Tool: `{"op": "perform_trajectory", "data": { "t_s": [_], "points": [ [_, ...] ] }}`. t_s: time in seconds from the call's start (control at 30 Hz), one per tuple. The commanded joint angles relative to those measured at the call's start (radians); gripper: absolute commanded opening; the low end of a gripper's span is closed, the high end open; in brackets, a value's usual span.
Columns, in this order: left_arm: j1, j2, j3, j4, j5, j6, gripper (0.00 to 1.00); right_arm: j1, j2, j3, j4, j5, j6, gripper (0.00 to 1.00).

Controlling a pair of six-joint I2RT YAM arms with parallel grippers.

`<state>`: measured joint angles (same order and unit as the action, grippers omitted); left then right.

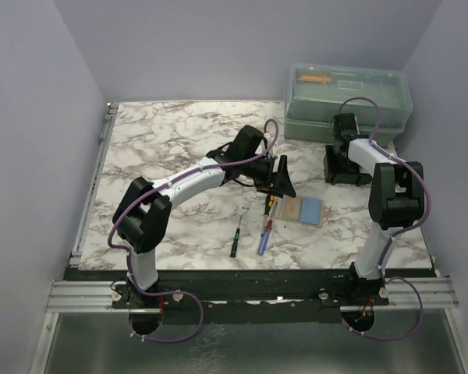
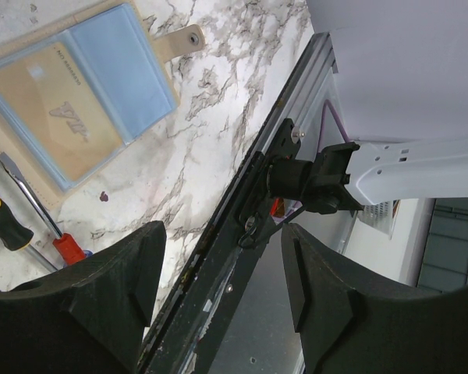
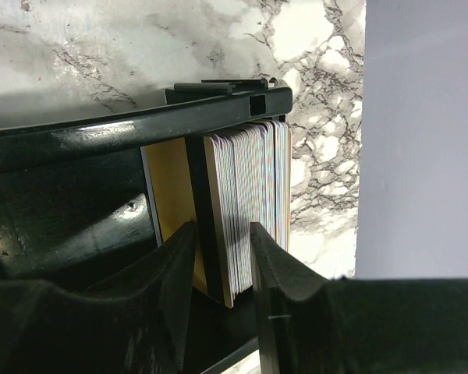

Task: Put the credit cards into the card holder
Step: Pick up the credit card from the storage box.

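Between the narrowed jaws of the right gripper (image 3: pixel 222 238) stands the front edge of the credit cards (image 3: pixel 253 187), packed upright in a black rack (image 3: pixel 218 109). Whether the pads actually pinch 1 card I cannot tell. The best approach looks to be taking only 1 card and lifting it straight up, so its neighbours are not dragged along. The left gripper (image 2: pixel 222 245) gapes wide, holding nothing, near the card holder (image 2: pixel 78 101). That lies unfolded on the table (image 2: pixel 218 117) with 1 card in a clear pocket, which the left gripper could steady.
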<state>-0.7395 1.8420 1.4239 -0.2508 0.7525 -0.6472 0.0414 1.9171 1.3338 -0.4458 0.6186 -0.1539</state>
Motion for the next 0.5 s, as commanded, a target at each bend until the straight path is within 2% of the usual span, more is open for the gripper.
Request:
{"op": "perform_trajectory", "data": {
  "t_s": [0.0, 0.47],
  "points": [
    [0.002, -0.019, -0.011, 0.019, 0.029, -0.002, 0.67, 0.004, 0.017, 0.026, -0.014, 0.062, -0.013, 0.34],
    [0.002, -0.021, -0.013, 0.021, 0.032, -0.003, 0.67, 0.009, 0.026, 0.044, -0.035, 0.084, -0.009, 0.24]
  ]
}}
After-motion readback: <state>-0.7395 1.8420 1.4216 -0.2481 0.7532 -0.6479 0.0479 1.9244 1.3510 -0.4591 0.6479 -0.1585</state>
